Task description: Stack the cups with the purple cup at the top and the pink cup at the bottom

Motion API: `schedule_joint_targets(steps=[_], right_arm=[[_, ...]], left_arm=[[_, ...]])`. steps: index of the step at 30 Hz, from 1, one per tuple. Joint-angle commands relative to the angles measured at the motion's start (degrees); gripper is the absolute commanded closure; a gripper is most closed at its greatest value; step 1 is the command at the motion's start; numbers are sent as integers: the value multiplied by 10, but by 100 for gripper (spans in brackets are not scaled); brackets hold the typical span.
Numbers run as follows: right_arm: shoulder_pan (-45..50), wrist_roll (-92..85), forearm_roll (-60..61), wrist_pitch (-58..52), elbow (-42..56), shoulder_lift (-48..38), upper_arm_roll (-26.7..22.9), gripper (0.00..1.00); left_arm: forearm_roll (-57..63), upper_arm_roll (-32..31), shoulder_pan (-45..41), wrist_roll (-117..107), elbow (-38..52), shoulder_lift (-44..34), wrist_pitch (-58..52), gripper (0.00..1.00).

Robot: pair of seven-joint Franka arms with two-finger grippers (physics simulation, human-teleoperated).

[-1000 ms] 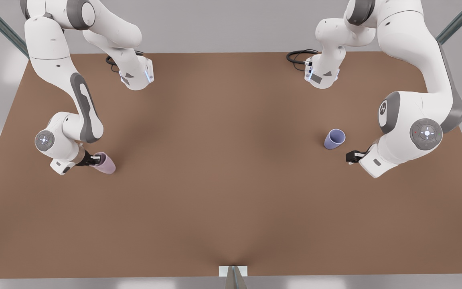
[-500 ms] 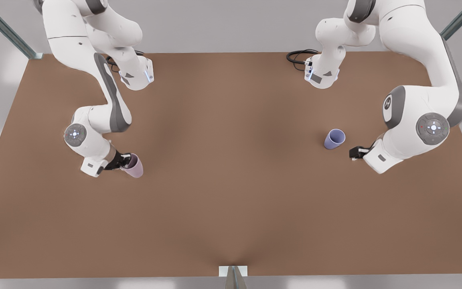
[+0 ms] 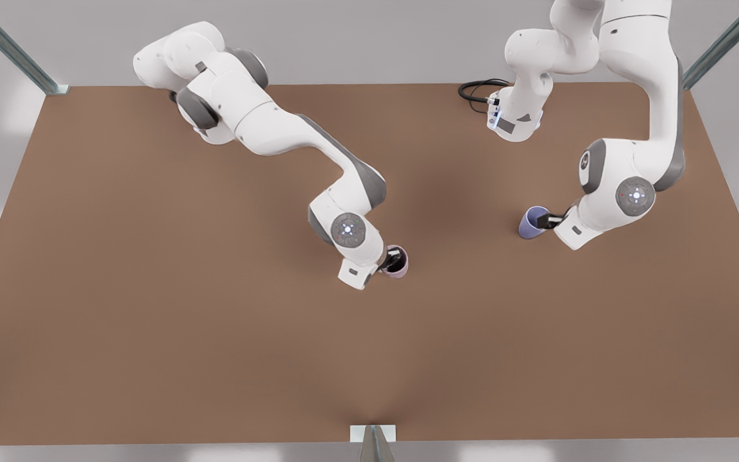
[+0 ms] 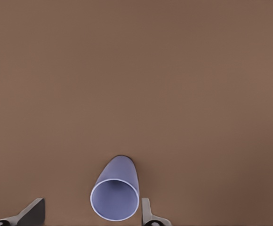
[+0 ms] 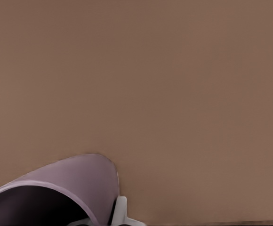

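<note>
The pink cup (image 3: 399, 263) is near the table's middle in the front view, mouth up, with my right gripper (image 3: 391, 262) shut on its rim. In the right wrist view the pink cup (image 5: 66, 186) sits close below the camera, one white fingertip (image 5: 120, 212) on its outer wall. The purple cup (image 3: 530, 223) stands on the table toward the front view's right, and my left gripper (image 3: 546, 221) is at its rim. In the left wrist view the purple cup (image 4: 116, 192) lies between the open left gripper (image 4: 91, 207) fingers, nearer one fingertip (image 4: 146, 211).
The brown table (image 3: 215, 333) spreads wide toward the front view's left and near edge. Both arm bases and black cables (image 3: 475, 90) sit along the far edge. A small white bracket (image 3: 373, 433) marks the near edge's middle.
My right gripper carried the pink cup from the front view's left side to near the table's middle. My left gripper moved in from beside the purple cup to its rim.
</note>
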Motion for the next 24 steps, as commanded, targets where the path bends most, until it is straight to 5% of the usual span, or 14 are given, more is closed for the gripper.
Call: schedule_joint_targets(steps=[1, 16, 18, 24], right_arm=[[3, 451, -16, -45, 9, 8, -3, 79], [4, 484, -20, -22, 32, 59, 0, 79], [4, 483, -19, -23, 32, 59, 0, 43], [4, 481, -19, -34, 40, 58, -1, 42]], left_arm=[[-4, 4, 3, 2, -24, 1, 127, 0], [-4, 42, 3, 9, -211, -43, 242, 0], [-4, 50, 3, 11, -221, -43, 244, 0], [-4, 57, 2, 11, -232, -22, 242, 0]])
